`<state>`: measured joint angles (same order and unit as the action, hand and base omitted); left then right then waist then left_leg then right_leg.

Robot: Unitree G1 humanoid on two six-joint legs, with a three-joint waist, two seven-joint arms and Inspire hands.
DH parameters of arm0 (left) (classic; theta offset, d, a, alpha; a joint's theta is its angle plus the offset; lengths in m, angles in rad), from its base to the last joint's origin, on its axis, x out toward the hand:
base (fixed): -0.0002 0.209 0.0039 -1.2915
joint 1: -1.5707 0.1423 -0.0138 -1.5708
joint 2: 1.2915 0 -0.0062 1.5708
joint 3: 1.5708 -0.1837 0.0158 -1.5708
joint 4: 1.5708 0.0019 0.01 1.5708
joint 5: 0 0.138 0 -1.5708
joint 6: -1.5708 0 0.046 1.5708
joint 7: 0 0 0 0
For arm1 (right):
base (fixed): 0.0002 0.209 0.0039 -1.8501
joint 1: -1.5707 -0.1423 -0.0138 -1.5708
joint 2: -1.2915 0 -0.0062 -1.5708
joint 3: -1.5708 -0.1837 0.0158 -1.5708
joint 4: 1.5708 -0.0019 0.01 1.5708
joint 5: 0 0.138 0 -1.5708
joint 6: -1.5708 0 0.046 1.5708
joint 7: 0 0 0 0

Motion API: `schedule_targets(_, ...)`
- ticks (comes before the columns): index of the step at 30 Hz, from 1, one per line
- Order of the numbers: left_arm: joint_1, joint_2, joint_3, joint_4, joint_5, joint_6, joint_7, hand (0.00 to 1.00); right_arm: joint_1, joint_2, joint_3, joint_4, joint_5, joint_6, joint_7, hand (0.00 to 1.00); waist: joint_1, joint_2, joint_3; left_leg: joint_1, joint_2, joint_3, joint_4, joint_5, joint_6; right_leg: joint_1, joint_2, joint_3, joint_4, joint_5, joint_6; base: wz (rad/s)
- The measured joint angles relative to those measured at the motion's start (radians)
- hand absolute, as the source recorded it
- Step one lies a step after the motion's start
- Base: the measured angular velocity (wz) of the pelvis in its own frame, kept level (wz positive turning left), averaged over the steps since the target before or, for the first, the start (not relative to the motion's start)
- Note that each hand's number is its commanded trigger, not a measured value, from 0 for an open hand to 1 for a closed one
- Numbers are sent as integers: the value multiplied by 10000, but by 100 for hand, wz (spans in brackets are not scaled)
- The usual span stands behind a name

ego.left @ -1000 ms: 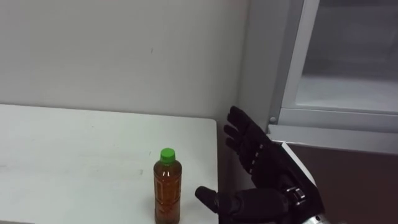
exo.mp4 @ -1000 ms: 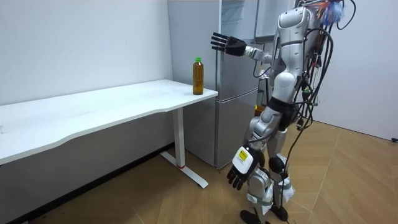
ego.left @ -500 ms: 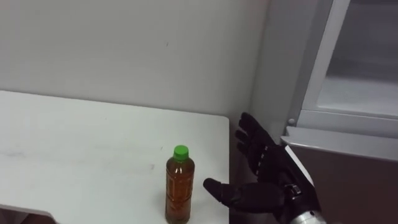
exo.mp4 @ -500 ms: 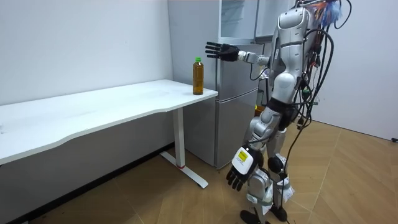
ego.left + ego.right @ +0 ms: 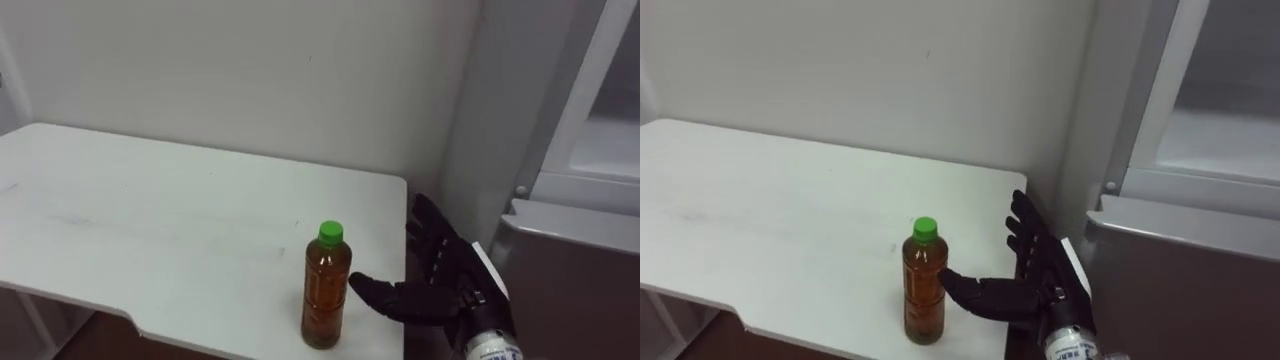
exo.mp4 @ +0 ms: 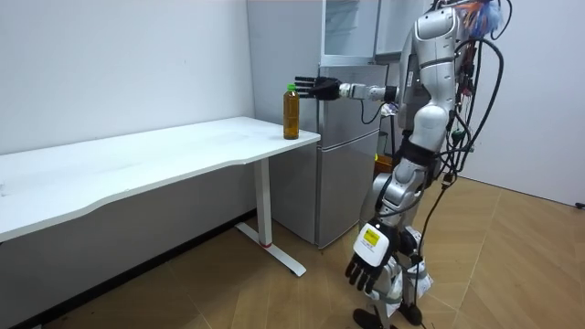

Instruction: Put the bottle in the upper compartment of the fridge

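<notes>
My right hand (image 5: 438, 285), spread wide and empty, hovers just beside the green-capped amber plastic bottle (image 5: 326, 295) on the white table (image 5: 150, 220).

The bottle (image 5: 327, 287) is clear, smooth plastic with a slight gloss, and amber liquid shows through it. Its green cap (image 5: 330, 233) is opaque plastic. The table (image 5: 150, 220) has a smooth, matt white top. The right robot hand (image 5: 440, 290) looks like matt black plastic, with a silvery, metal-looking cuff at the wrist. The fridge (image 5: 575, 260) has a smooth grey casing with a dull sheen. The floor (image 6: 512, 265) is wood-patterned and faintly glossy.
</notes>
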<state>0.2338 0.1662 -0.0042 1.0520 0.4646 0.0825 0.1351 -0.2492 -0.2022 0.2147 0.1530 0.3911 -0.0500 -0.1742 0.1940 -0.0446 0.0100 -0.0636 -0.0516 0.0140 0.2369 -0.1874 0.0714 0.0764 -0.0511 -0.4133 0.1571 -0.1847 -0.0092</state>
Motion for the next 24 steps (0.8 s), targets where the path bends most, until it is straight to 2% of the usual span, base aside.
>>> schedule_targets(2,-5,37,0,-172,-9,6,11,0,-348,0,126,403,33,-1,-136,0,79,-30,-16,-126,-6,-45,-12,52,-4,-118,-3,-8,33,1,-2,8)
schedule_targets(7,19,35,-12,-241,-9,148,62,0,-559,20,441,705,754,1,-479,0,176,-122,-65,-156,-36,-202,-44,83,-17,-100,-6,-116,29,1,-2,12)
schedule_targets(10,70,35,-10,-400,-11,209,107,0,-560,16,456,710,1096,2,-761,0,336,-127,-63,-177,-51,-218,-46,88,-9,-97,-29,-294,21,1,-1,5)
schedule_targets(18,149,38,-46,-652,-17,310,137,0,-801,21,761,1184,1139,3,-1083,0,356,-169,-56,-298,-121,-312,-58,167,23,-176,-71,-336,-16,10,15,4)
schedule_targets(24,146,27,-107,-850,-17,430,131,0,-1269,91,798,1970,1128,23,-1189,0,688,-285,-2,-307,-118,-308,-66,216,33,-259,-106,-320,132,9,15,0)
